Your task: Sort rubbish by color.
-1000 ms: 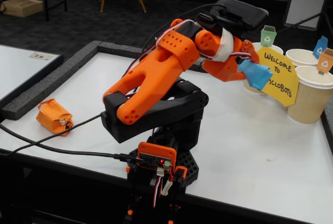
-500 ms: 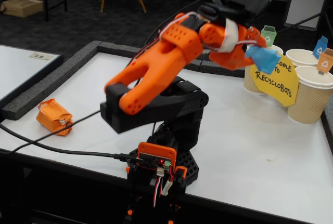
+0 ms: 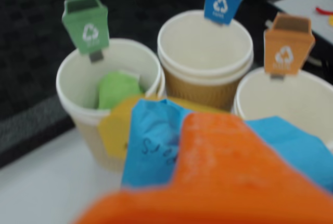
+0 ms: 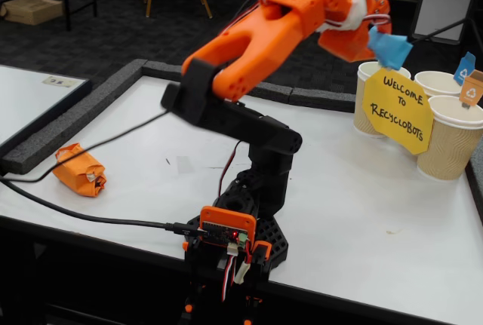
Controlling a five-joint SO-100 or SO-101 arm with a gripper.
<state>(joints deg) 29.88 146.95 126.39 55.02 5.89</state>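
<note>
Fingers (image 4: 381, 38) gripping the light blue bundle (image 4: 389, 47) above the cups; wrist view alone showing the green bundle (image 3: 117, 90) sitting in the green-tagged cup (image 3: 78, 86), fixed view alone showing the orange bundle (image 4: 78, 169) lying on the surface (image 4: 362, 219).

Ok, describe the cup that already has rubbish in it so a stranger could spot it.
In the wrist view, three paper cups stand together near the table's edge. Take the leftmost cup, with the green bin tag clipped to its rim. Only it holds anything: a green bundle; the other two look empty.

The gripper's fingertips (image 3: 218, 182) are blurred, and the blue bundle (image 3: 156, 146) is partly covered by them.
</note>
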